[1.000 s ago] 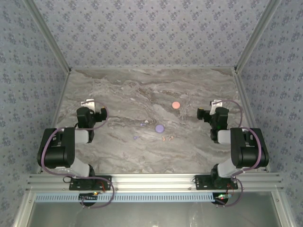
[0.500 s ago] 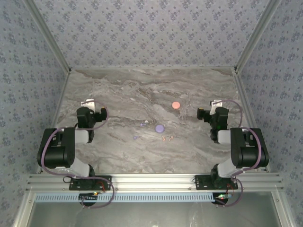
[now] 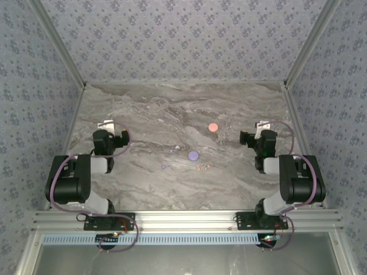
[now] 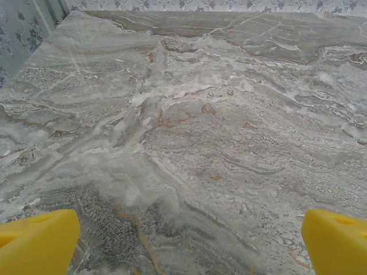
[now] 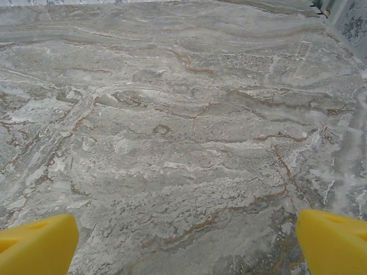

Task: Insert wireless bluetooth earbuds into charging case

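On the marble table, a salmon-pink round disc [image 3: 213, 127] and a lavender round disc [image 3: 193, 155] lie near the middle; by their look they are the charging cases, lying flat. Tiny earbuds lie loose around the lavender disc: two lavender earbuds [image 3: 173, 150] [image 3: 163, 167] to its left and two pale pink earbuds [image 3: 198, 168] [image 3: 207, 167] just in front of it. My left gripper [image 3: 109, 126] [image 4: 186, 246] rests at the left, open and holding nothing. My right gripper [image 3: 261, 127] [image 5: 186, 246] rests at the right, open with nothing in it. Both are well away from the pieces.
Patterned walls enclose the table [image 3: 143, 114] on the left, back and right. Yellow fingertips [image 4: 37, 240] [image 5: 34, 243] sit low over bare marble in both wrist views. The arm bases stand at the near edge on an aluminium rail [image 3: 183, 220].
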Robot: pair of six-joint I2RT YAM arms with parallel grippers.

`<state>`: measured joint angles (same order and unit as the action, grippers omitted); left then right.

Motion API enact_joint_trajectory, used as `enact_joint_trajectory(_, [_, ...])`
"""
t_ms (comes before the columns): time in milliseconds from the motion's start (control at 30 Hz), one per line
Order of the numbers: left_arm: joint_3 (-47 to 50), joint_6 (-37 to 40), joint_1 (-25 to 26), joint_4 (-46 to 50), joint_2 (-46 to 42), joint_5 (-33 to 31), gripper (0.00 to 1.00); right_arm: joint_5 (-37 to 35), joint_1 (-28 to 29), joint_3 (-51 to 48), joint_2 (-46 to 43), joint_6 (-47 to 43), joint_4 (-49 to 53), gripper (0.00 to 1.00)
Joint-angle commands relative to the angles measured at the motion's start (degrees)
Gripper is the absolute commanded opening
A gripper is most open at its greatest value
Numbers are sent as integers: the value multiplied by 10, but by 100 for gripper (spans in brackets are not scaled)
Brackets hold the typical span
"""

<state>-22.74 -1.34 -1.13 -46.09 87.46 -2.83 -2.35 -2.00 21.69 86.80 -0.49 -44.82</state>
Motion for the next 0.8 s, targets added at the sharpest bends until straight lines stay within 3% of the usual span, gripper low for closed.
enact_joint_trajectory(0, [-8,-11,1,-4,-2,-19,99,-29,1,7,-6,6,2,100])
enact_joint_trajectory(167, [-1,-24,0,12,-36,-49,99,-69,-1,28,-44,23,72,100])
enact_joint_trajectory(333, [-7,-37,1,91,-112,-73,99,-84,2,98,-94,60,257,100])
enact_joint_trajectory(567, [-84,-119,5,348,-242,-53,99,-36,18,207,-87,129,466,100])
enact_joint_trajectory(767, [-145,-197,26,543,-335,-7,99,20,71,329,-11,153,607,100])
